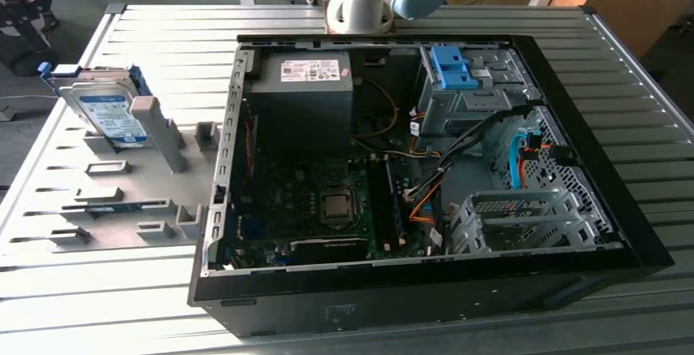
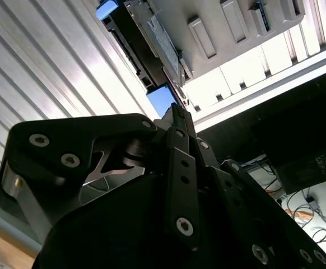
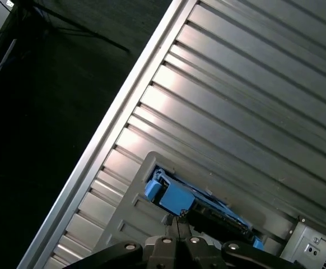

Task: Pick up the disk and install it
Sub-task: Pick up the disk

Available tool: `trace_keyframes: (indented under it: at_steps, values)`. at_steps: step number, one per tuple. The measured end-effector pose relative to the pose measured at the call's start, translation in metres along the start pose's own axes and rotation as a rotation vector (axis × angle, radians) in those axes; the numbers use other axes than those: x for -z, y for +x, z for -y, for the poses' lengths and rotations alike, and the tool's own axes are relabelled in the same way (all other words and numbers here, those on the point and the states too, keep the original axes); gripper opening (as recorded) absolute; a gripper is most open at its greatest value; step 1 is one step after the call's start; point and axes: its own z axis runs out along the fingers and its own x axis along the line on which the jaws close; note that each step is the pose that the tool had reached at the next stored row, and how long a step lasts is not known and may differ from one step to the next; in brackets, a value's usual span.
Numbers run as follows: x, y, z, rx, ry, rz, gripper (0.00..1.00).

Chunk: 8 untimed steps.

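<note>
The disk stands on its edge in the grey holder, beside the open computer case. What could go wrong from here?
1. The disk stands tilted in its grey holder, so a push from the tool might tip it over.
2. Loose cables lie beside the drive bay in the case, so the disk could catch on them.

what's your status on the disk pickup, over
Gripper shut, empty, clear of the disk. Disk standing on edge in the grey rack, outside the open computer case. Nothing seen between them.
</note>
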Motion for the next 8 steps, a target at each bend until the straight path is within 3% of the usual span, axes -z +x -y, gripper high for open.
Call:
trace_keyframes:
  at_steps: [8]
  values:
    - [0.0, 0.0, 0.0, 0.064, -0.0013, -0.0028, 0.11]
